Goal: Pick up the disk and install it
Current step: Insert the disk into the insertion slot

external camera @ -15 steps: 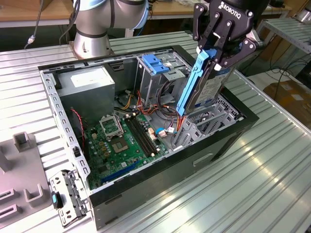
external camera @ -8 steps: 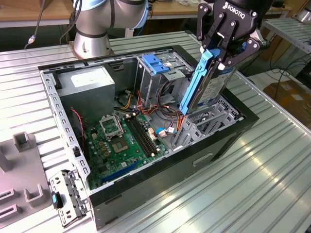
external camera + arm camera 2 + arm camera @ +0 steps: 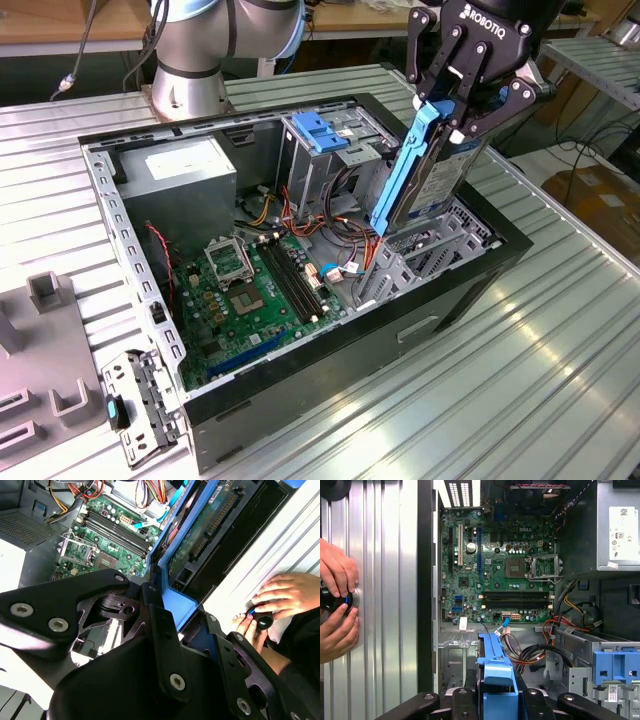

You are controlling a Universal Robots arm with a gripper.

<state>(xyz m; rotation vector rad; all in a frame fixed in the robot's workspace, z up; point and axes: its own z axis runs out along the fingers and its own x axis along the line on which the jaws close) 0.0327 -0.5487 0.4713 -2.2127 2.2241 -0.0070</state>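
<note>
**Disk in my grip, tilted over the open case**

My hand (image 3: 458,120) is clenched on the disk (image 3: 430,185), one black finger pressing on each side of its upper end. The disk stands steeply on end, leaning a little, with a blue rail running down the edge that faces the exterior view's left. In the second wrist view its green circuit side shows beside that rail. Its lower end dips into the open computer case (image 3: 350,345), at the grey metal bay (image 3: 425,262) on the exterior view's right. I cannot tell whether it touches the bay.

Just beyond the disk, bundled red, yellow and black wires (image 3: 560,625) cross the case floor. Past them lies the green motherboard (image 3: 500,570) with its bare processor socket. The grey drive cage (image 3: 335,170) stands near the disk, a blue bracket (image 3: 318,130) fixed on top. The grey power-supply box (image 3: 185,170) sits in the far corner.

The case rests on a ribbed metal surface (image 3: 540,350). On that surface, beside the case wall, a person's hand (image 3: 337,575) and their other hand (image 3: 335,632) close round a small black knob (image 3: 331,600).
</note>
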